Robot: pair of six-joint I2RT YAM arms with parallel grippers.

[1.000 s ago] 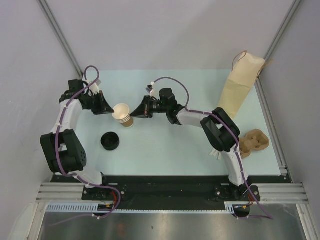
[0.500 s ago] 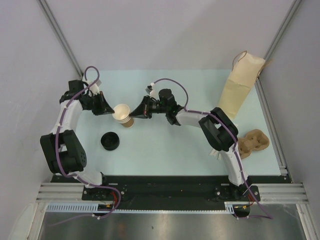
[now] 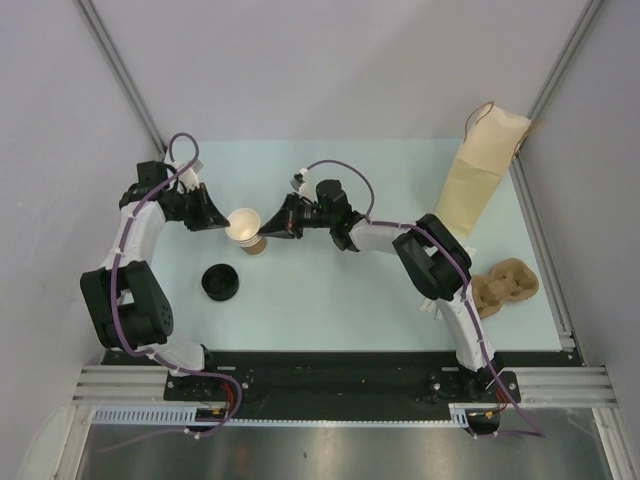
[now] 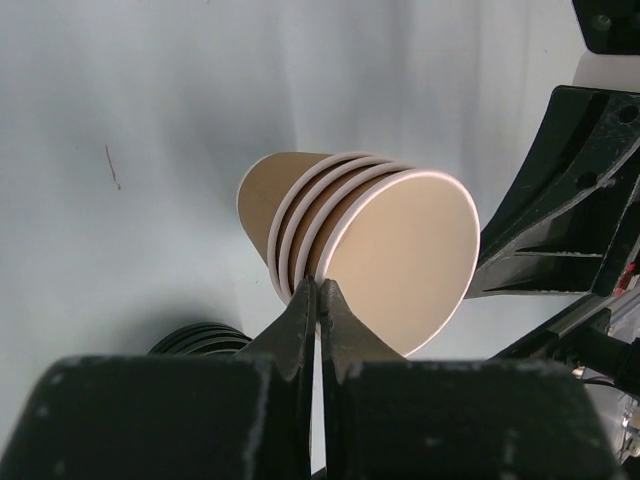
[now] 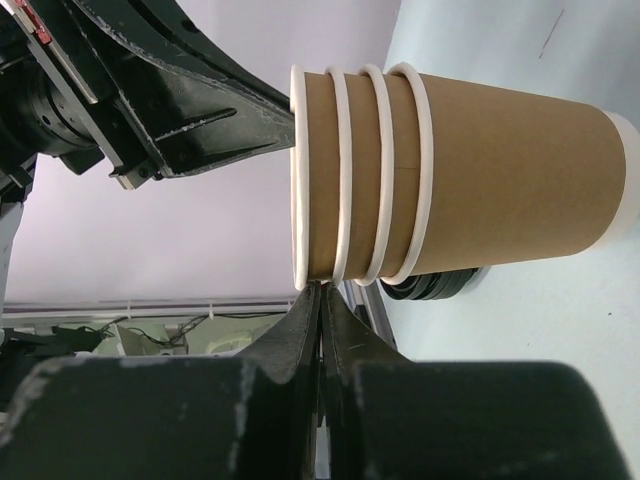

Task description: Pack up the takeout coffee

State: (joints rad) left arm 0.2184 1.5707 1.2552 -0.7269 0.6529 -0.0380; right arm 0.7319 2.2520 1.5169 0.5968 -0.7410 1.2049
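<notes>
A stack of several nested tan kraft cups (image 3: 246, 229), white rimmed and without lids, leans tilted between my two grippers left of the table's middle. My left gripper (image 3: 224, 222) is shut on the top cup's wall at the rim (image 4: 318, 288), with one finger over the cup's mouth. My right gripper (image 3: 268, 231) is shut, and its tips (image 5: 321, 290) touch the stack's side (image 5: 480, 180) just under the top rim. A stack of black lids (image 3: 220, 282) lies on the table in front of the cups; it also shows in the left wrist view (image 4: 200, 338).
The tall tan paper bag (image 3: 485, 165) stands at the back right. The brown pulp cup tray (image 3: 505, 285) lies at the right, partly behind my right arm. The right gripper's black body (image 4: 560, 200) sits close beside the cups.
My right wrist has edged slightly left toward the cup stack. The stack and my left gripper have barely moved.
</notes>
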